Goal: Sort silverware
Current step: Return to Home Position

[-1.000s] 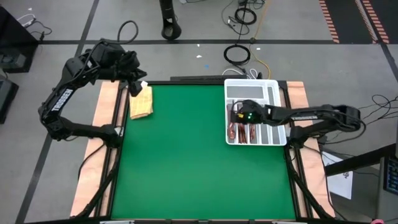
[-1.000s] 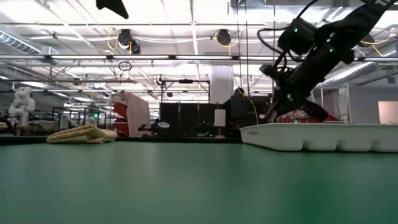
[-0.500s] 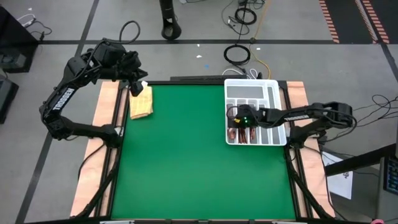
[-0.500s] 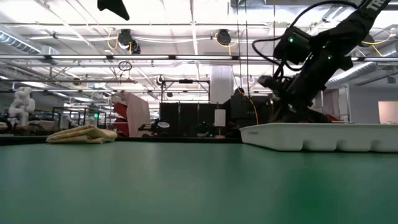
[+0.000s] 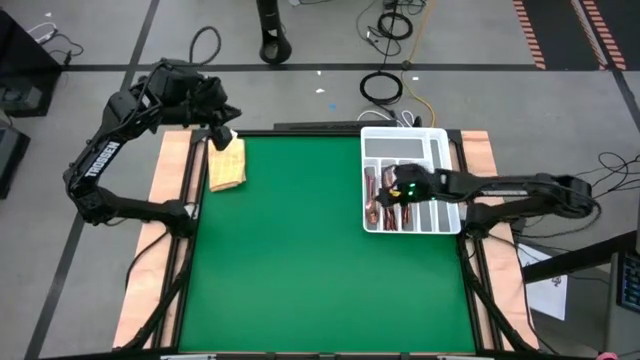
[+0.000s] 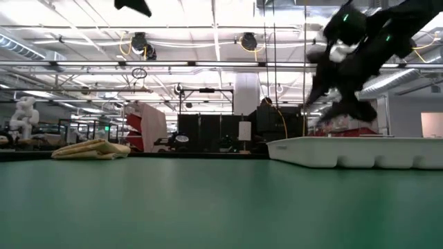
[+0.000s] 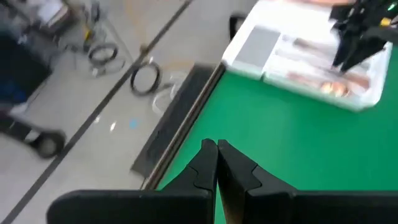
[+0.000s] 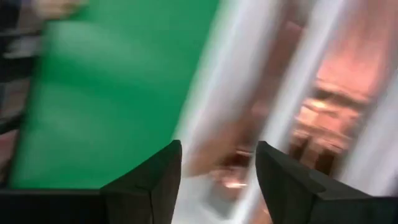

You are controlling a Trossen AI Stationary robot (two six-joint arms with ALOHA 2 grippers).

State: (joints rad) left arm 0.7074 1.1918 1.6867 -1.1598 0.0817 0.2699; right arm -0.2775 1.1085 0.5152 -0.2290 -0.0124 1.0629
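The white divided tray point(image 5: 405, 133) stands at the table's far right. Copper silverware point(image 5: 372, 200) lies lengthwise in its left compartments, also seen in the left wrist view point(image 7: 336, 85). My right gripper point(image 5: 397, 190) hangs open just above those compartments with nothing between its fingers point(image 8: 217, 168); in the low view it point(image 6: 340, 104) is clear of the tray's rim point(image 6: 360, 144). My left gripper point(image 5: 218, 128) is shut and empty point(image 7: 217, 158), raised over the table's far left corner beside the tan cloth point(image 5: 227, 163).
The folded tan cloth point(image 6: 91, 149) lies flat at the far left of the green mat. The mat's middle and near half point(image 5: 300, 270) are bare. Cable coils point(image 5: 380, 87) lie on the floor beyond the far edge.
My right gripper dipped into the tray's left compartments, then opened, rose and drew back toward the table's right edge. A copper piece now lies along the leftmost compartment where it dipped.
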